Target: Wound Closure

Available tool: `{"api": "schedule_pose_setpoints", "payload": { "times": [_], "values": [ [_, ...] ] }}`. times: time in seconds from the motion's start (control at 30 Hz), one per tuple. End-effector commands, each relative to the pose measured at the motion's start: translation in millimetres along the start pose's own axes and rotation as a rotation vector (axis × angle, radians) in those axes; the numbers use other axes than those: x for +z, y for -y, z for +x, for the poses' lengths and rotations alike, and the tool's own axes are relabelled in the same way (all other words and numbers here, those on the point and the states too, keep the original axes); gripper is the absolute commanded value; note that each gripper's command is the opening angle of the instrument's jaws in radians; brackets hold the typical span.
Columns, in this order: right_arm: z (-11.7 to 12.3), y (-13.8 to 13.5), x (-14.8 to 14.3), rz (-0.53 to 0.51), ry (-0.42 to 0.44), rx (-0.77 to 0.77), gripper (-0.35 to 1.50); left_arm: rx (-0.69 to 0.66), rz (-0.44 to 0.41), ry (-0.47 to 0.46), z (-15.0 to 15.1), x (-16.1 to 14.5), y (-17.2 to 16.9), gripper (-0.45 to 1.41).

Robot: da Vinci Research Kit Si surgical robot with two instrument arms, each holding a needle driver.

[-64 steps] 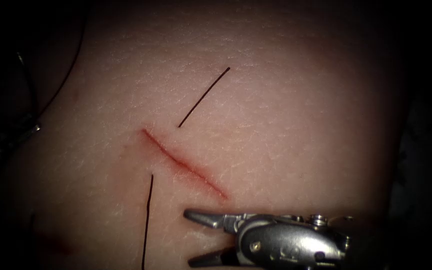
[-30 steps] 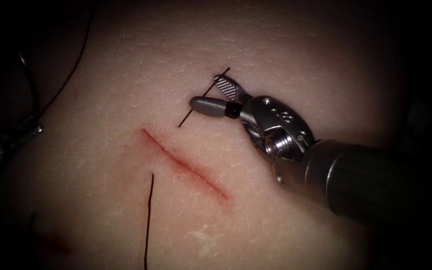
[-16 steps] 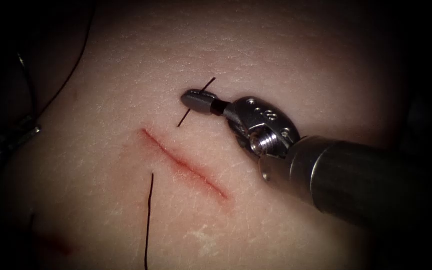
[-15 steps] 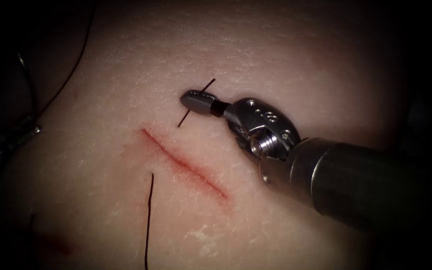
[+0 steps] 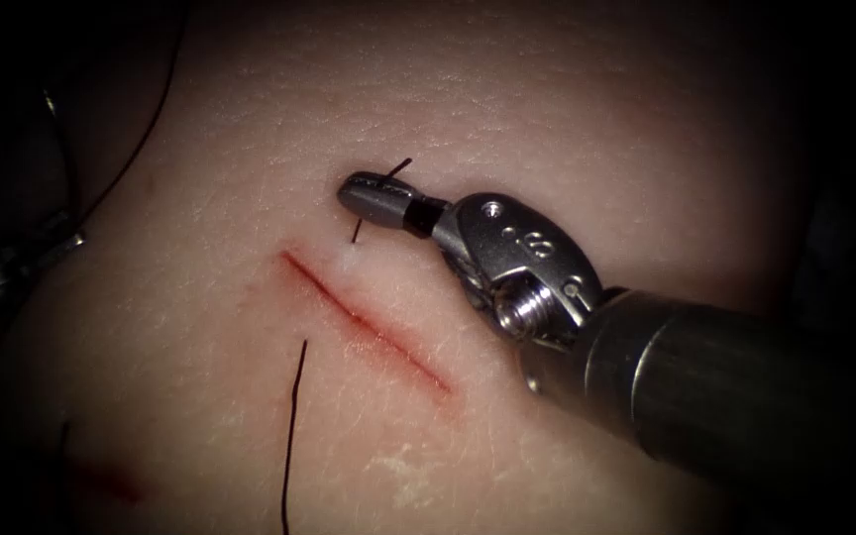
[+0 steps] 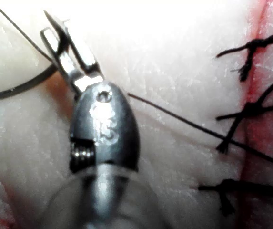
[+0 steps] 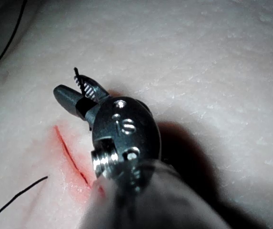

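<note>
Where the endoscope view is taken first, the right gripper (image 5: 354, 190) is seen pressed together on a short thread end (image 5: 400, 164) that rises out of the tissue (image 5: 567, 109) on the upper right side of the cut (image 5: 364, 319). The thread end's long axis runs up and to the right, across the jaws, with its foot just beside the cut's upper end, where the tissue is raised in a pale little peak. A second thread end (image 5: 292, 426) lies on the lower left side of the cut, well apart from that gripper (its nearer end close to the cut's edge).

From the left wrist view, the left gripper (image 6: 62, 45) is seen closed on the curved needle (image 6: 17, 89), which is held clear of the tissue, with a thread (image 6: 193, 125) running off toward a row of tied stitches (image 6: 246, 110).

From the right wrist view, the jaws look open: the thread end stands between the ridged jaws, the cut lying just below them.
</note>
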Motion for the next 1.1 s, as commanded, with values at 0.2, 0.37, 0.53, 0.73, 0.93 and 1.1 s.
{"api": "schedule_pose_setpoints", "payload": {
  "times": [0.2,0.37,0.53,0.73,0.93,1.1],
  "values": [
    [-0.8,0.1,0.1,0.009,-0.038,-0.018,1.25,-0.005,0.016,0.020,-3.0,1.2,1.1,-0.45],
    [-0.8,0.1,-1.2,0.020,-0.047,-0.029,1.26,-0.084,0.060,0.051,-5.1,2.1,2.8,0.61],
    [-1.3,0.0,-2.1,0.030,-0.053,-0.053,1.25,-0.205,0.107,0.084,-6.0,1.4,4.1,1.18],
    [-2.2,0.3,-2.1,0.033,-0.045,-0.081,1.23,-0.243,0.104,0.116,-4.6,0.2,4.6,1.28],
    [-2.6,0.5,-2.4,0.038,-0.038,-0.099,1.21,-0.200,0.083,0.181,-1.7,-2.0,5.1,1.15],
    [-2.7,0.6,-2.5,0.040,-0.038,-0.106,1.20,-0.155,0.094,0.215,0.7,-4.3,5.9,1.04]
  ]
}}
